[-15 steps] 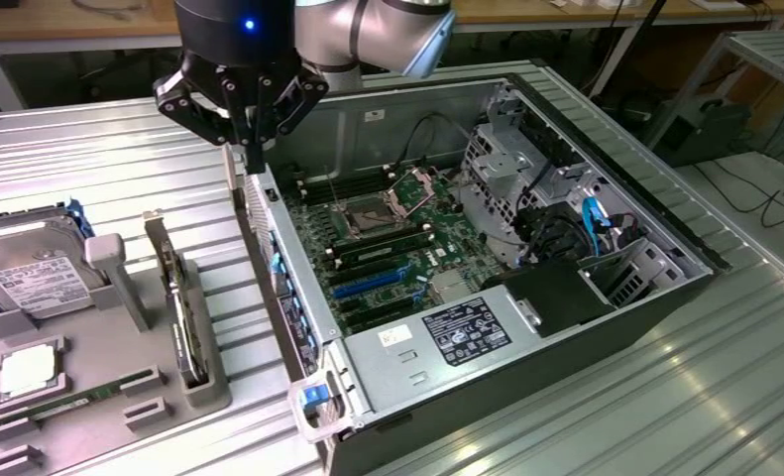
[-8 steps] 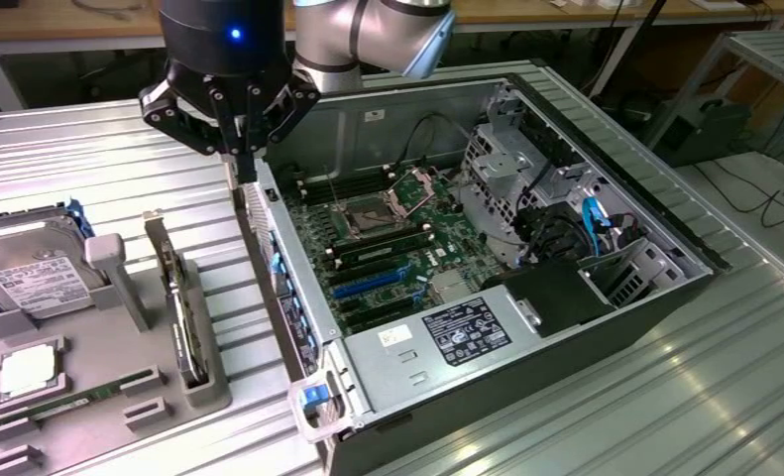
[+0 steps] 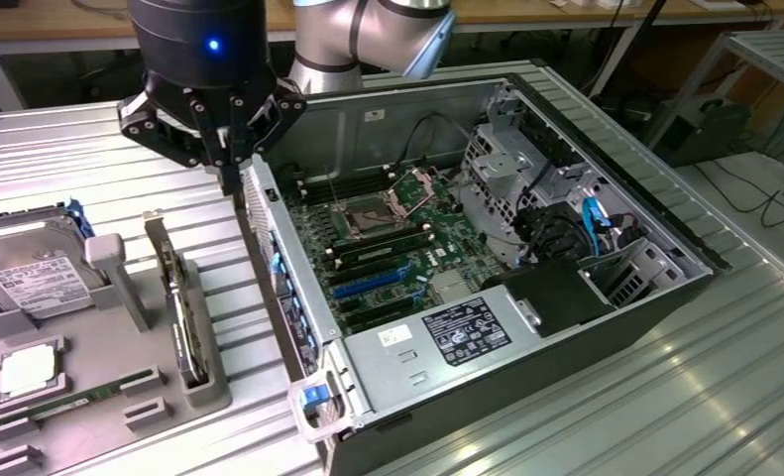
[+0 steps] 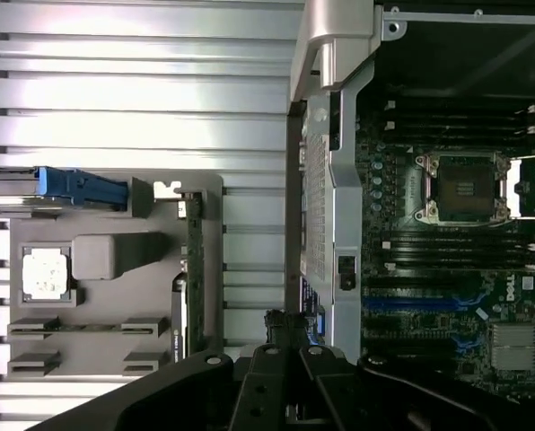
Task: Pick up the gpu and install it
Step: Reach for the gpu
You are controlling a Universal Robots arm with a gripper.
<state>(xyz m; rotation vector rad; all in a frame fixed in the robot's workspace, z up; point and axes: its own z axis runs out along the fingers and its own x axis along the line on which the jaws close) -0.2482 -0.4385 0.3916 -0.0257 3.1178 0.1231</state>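
My claw (image 3: pixel 233 183) is closed, the fingers pressed together with nothing between them. I hang above the ribbed metal table (image 3: pixel 604 397), right at the left wall of the open computer case (image 3: pixel 280 258), close to its far corner in the exterior view.

The gpu (image 3: pixel 180 307) is not in my grip. It stands on its long edge in a slot of the grey holder tray (image 3: pixel 114 367), on the exterior view's left of the case, apart from my fingertips. Through my wrist camera the gpu (image 4: pixel 194 269) shows as a thin dark-green strip seen edge-on, along the side of the tray (image 4: pixel 115 193) nearest the case, with my claw (image 4: pixel 285 321) just beside the case wall (image 4: pixel 326 180).

On the same tray: a hard drive (image 3: pixel 28 273) with a white label, a processor chip (image 3: pixel 28 372) lying flat in its pocket, and a narrow green memory stick (image 3: pixel 61 402).

Inside the case the motherboard (image 3: pixel 405 248) lies exposed. The processor socket (image 3: pixel 365 213) is bare, the blue expansion slots (image 3: pixel 365 283) hold no card, and the power supply (image 3: pixel 458 332) sits at the near end.
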